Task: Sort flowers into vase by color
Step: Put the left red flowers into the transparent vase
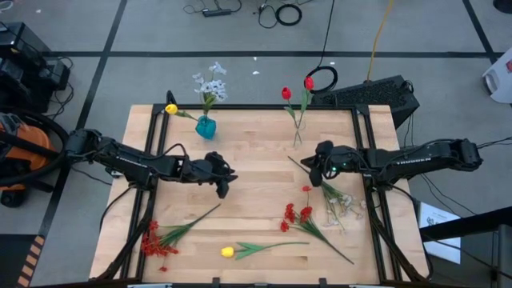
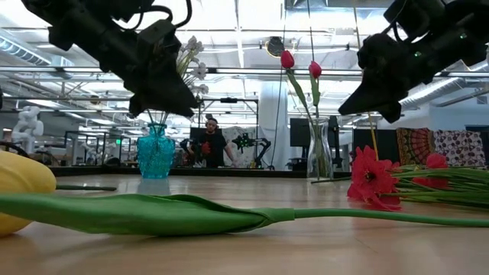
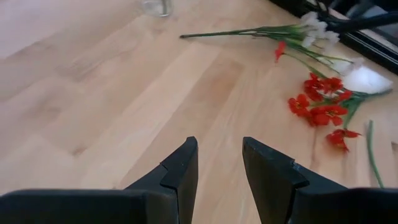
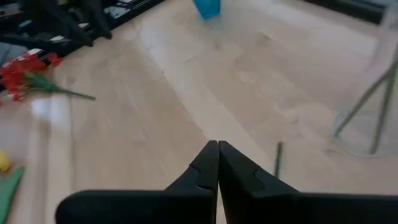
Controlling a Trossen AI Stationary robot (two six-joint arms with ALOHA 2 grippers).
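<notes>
Two vases stand at the far edge of the pale wooden bench (image 1: 248,144), presumably so the loose stems in front can be carried back to them: a small teal glass vase (image 1: 206,127) holding white-blue blossoms, with one yellow flower (image 1: 171,109) leaning out of it, and a clear glass vase (image 1: 298,132) holding two red tulips (image 1: 297,88) upright. The left gripper (image 1: 223,188) hovers over the middle of the bench with its jaws parted and nothing between them, which looks like readiness to pick. The right gripper (image 1: 315,172) hangs near the clear vase, jaws pressed together and empty. The flowers not yet sorted lie flat: a red spray (image 1: 160,238) at the near left, stem running up toward the centre; a yellow tulip (image 1: 229,252) at the near edge, its long axis across the bench, bloom to the left; a red cluster (image 1: 298,214) and pale stems (image 1: 340,202) at the right, angled diagonally.
</notes>
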